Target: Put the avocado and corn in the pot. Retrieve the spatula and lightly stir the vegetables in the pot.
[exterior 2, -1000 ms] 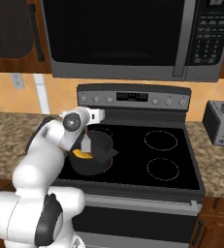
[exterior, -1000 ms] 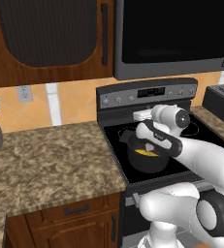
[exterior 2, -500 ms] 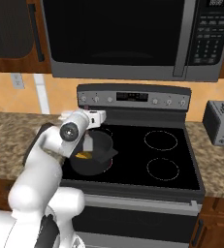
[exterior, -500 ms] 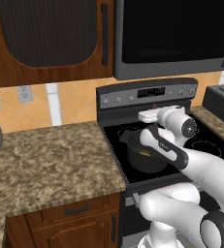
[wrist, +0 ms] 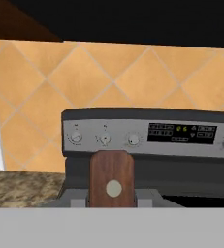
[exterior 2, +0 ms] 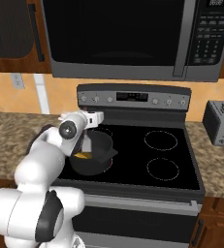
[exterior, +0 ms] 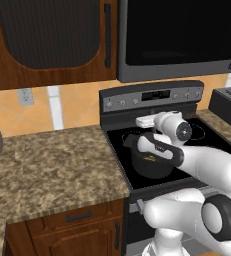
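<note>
Stirring stage: the hand is clenched on the spatula over the pot.

The pot sits on the stove's near-left burner, at about 9 o'clock from the near-right ring, with something yellow, probably the corn, inside; the avocado cannot be made out. In the hand view the spatula's brown wooden handle end stands up between the fingers, facing the control panel. The blade shows by the yellow piece, but its depth in the pot is unclear. Likely risks: a sweep too wide could catch the rim or a tab handle and drag the pot off its burner; too brisk a stir could flick vegetables onto the cooktop or the tabletop at its left.
</note>
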{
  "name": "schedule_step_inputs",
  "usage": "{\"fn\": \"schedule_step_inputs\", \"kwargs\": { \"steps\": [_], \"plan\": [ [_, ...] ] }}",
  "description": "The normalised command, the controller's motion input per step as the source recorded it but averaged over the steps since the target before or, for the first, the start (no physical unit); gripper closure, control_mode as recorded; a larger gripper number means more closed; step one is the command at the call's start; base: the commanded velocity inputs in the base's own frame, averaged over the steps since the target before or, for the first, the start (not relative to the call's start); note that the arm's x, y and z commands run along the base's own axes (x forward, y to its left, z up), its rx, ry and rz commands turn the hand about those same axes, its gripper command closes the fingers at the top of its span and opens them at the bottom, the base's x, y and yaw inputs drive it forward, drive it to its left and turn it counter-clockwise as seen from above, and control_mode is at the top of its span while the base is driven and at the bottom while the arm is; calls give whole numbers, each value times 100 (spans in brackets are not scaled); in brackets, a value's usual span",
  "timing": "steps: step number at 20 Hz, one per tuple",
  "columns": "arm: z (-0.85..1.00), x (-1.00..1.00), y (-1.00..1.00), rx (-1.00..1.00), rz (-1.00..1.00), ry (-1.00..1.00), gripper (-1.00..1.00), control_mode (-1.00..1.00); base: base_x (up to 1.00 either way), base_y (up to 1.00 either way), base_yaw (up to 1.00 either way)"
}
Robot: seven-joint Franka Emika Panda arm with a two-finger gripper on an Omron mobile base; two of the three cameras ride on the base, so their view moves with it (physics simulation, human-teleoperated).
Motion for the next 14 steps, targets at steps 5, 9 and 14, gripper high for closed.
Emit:
{"fn": "schedule_step_inputs", "kwargs": {
  "steps": [5, 9, 14],
  "plan": [
    [-47, 11, 4, 0, -2, 1, 100, -100, 0, 0, 0],
    [-57, 44, 0, 0, -6, 3, 100, -100, 0, 0, 0],
    [-53, -7, 0, 0, -5, 1, 100, -100, 0, 0, 0]
  ]
}}
